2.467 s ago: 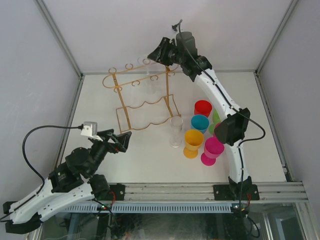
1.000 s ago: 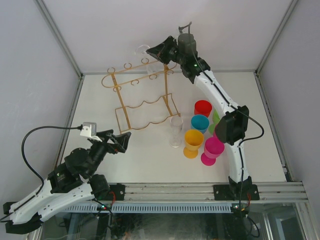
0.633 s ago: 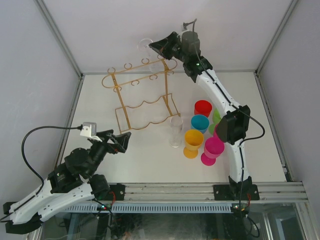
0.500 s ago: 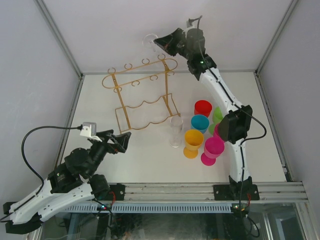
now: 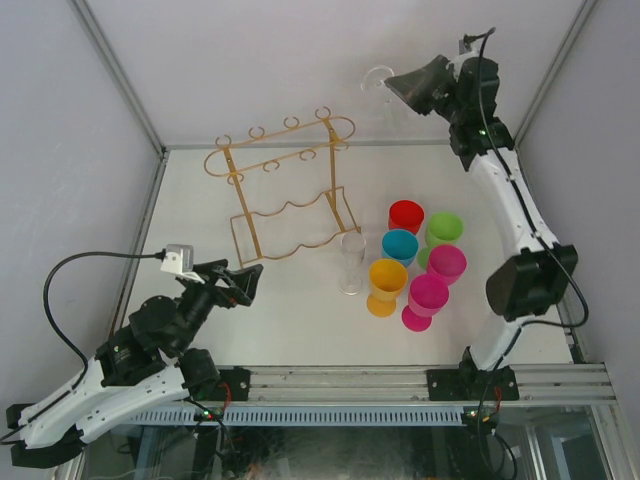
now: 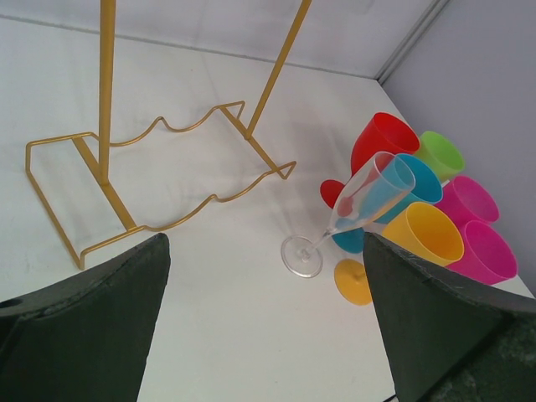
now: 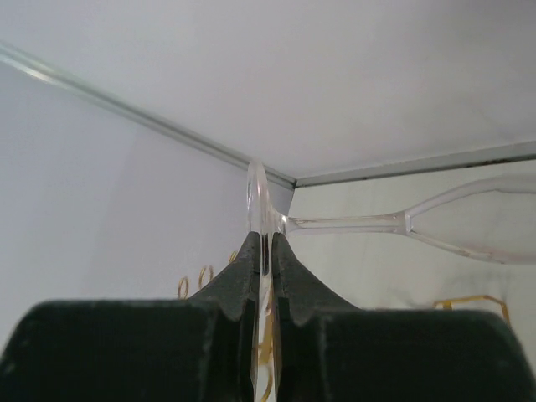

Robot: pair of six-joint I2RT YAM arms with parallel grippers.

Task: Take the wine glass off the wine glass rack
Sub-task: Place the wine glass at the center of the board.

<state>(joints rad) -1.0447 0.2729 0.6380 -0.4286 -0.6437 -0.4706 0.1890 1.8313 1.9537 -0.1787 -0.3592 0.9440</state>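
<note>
My right gripper (image 5: 393, 86) is raised high at the back right, shut on the round foot of the clear wine glass (image 5: 378, 80). In the right wrist view the fingertips (image 7: 285, 251) pinch the foot disc edge-on, and the wine glass (image 7: 343, 223) runs stem and bowl out to the right. The gold wire wine glass rack (image 5: 285, 190) stands at the back left with nothing hanging from its rails, well clear of the glass. Its wavy base (image 6: 159, 184) shows in the left wrist view. My left gripper (image 5: 245, 280) hovers open near the front left, empty.
A second clear stemmed glass (image 5: 351, 262) stands just right of the rack's base. Several coloured cups (image 5: 406, 215) cluster to its right. The enclosure's white walls and metal frame posts (image 5: 545, 85) stand close to the raised right arm.
The right arm has swung up and to the right, carrying the wine glass off the rack's right end and away from it. The left arm has not moved.
</note>
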